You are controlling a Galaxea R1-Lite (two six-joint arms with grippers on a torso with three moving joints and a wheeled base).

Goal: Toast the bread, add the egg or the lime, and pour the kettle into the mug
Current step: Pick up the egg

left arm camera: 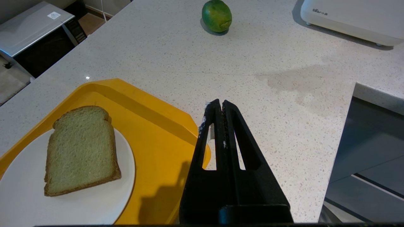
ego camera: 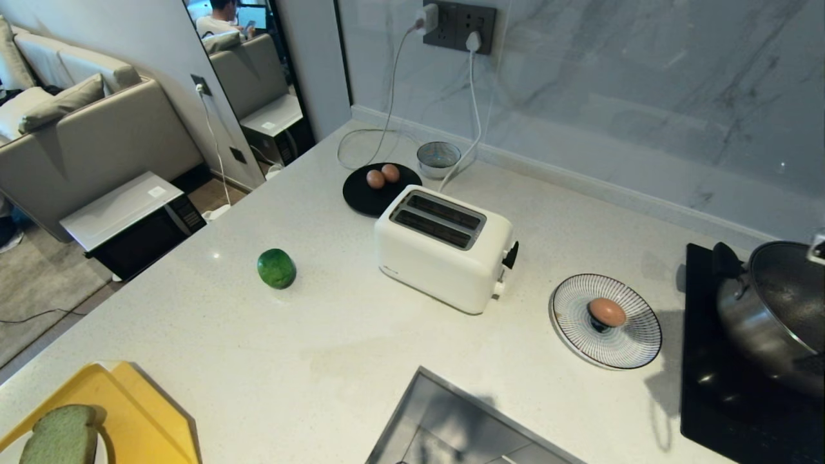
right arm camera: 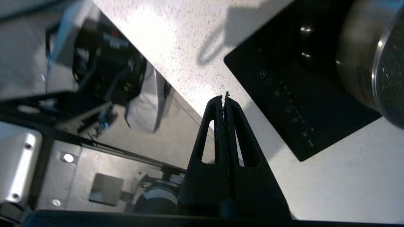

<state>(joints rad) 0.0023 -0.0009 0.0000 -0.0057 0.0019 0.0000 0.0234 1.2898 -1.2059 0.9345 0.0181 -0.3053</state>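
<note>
Head view: neither arm is showing. White toaster (ego camera: 445, 246) is sitting mid-frame on the worktop (ego camera: 309, 335) with both slots empty, so toasting isn't started. Lime (ego camera: 276, 268) is lying left of it, well apart. One egg (ego camera: 606, 312) is resting on the striped plate (ego camera: 635, 351) at right; two other eggs (ego camera: 383, 176) are sitting on the black plate (ego camera: 367, 196) behind the toaster. Bread (ego camera: 59, 437) is showing at bottom left on a plate on the yellow tray (ego camera: 145, 406). Pan (ego camera: 770, 309) is sitting on the hob (ego camera: 728, 412) at far right. No kettle or mug visible anywhere. Left wrist view: left gripper (left arm camera: 220, 105) is hanging closed and empty over the worktop by the tray's edge; bread is lying flat on a white plate (left arm camera: 19, 201) at lower left, lime at top centre. Right wrist view: right gripper (right arm camera: 224, 98) is also closed, empty, hanging at the worktop edge near the hob. Judgement: nothing done yet; every step is left.
</note>
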